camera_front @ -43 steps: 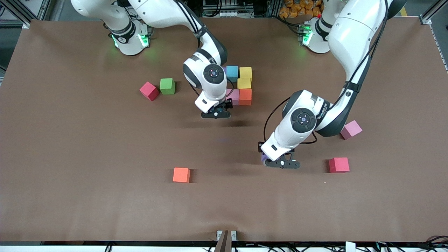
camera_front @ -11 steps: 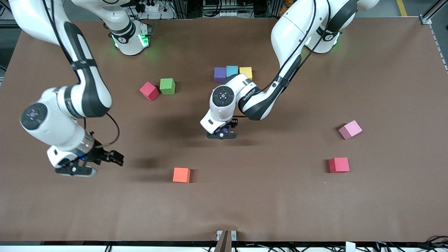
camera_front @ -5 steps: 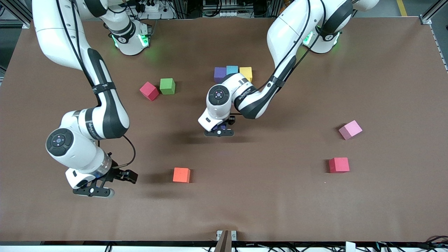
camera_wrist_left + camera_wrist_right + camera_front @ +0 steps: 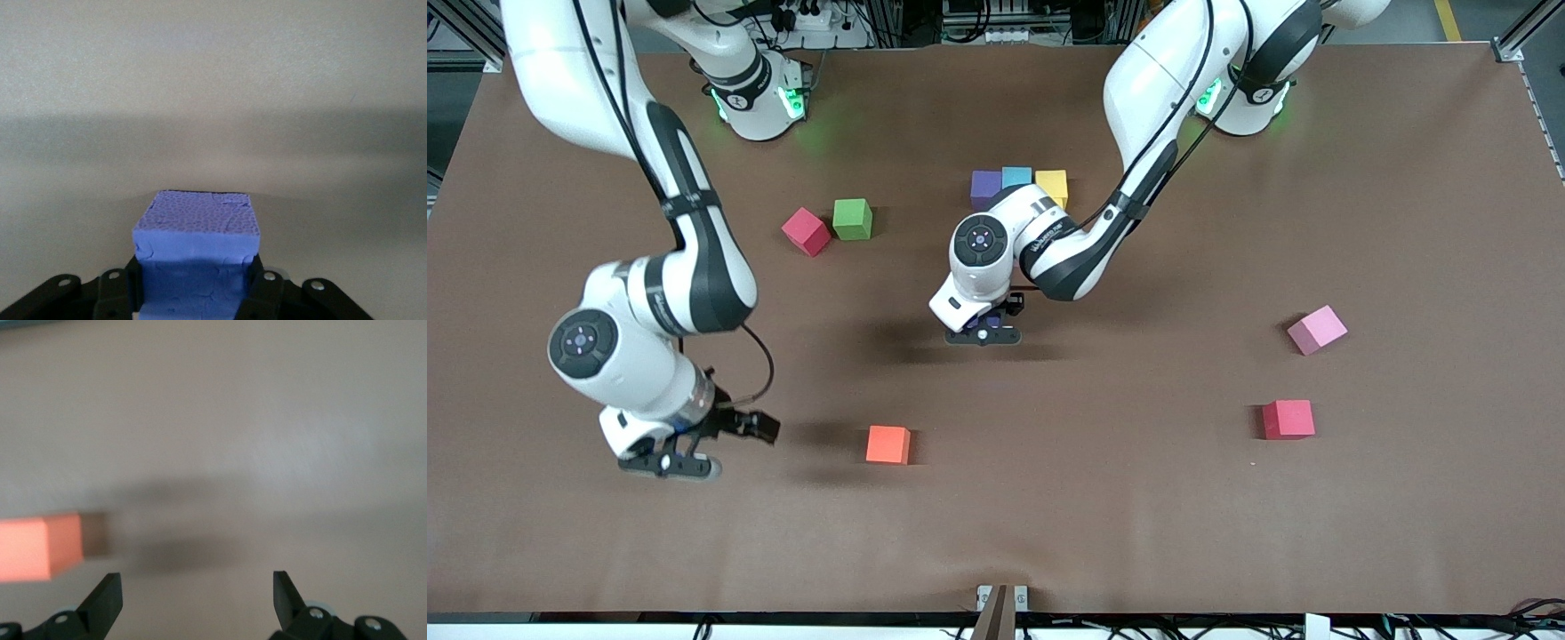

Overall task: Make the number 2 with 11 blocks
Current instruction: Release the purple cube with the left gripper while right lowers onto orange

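Pinched between the jaws of the left gripper (image 4: 983, 331) is a purple-blue block (image 4: 197, 263), a matte foam cube with a pebbled top face, low over bare table just nearer the front camera than the started number 2 (image 4: 1019, 184). Of that digit only its top row shows, purple (image 4: 984, 186), blue (image 4: 1016, 177) and yellow (image 4: 1052, 184) cubes touching side by side; the left arm covers whatever lies below it.

Jaws of the right gripper (image 4: 680, 455) are spread wide with nothing between them, over the table beside the orange block (image 4: 888, 444), toward the right arm's end; the right wrist view shows that cube (image 4: 40, 547) just outside one finger (image 4: 105, 600).

Scattered apart lie a red block (image 4: 807, 231) touching the green cube (image 4: 852, 218), and toward the left arm's end a pink block (image 4: 1317, 329) with another red block (image 4: 1288, 419) nearer the camera.

Compared with half a second ago, the right gripper has moved back away from the front camera, and the left gripper has barely shifted.
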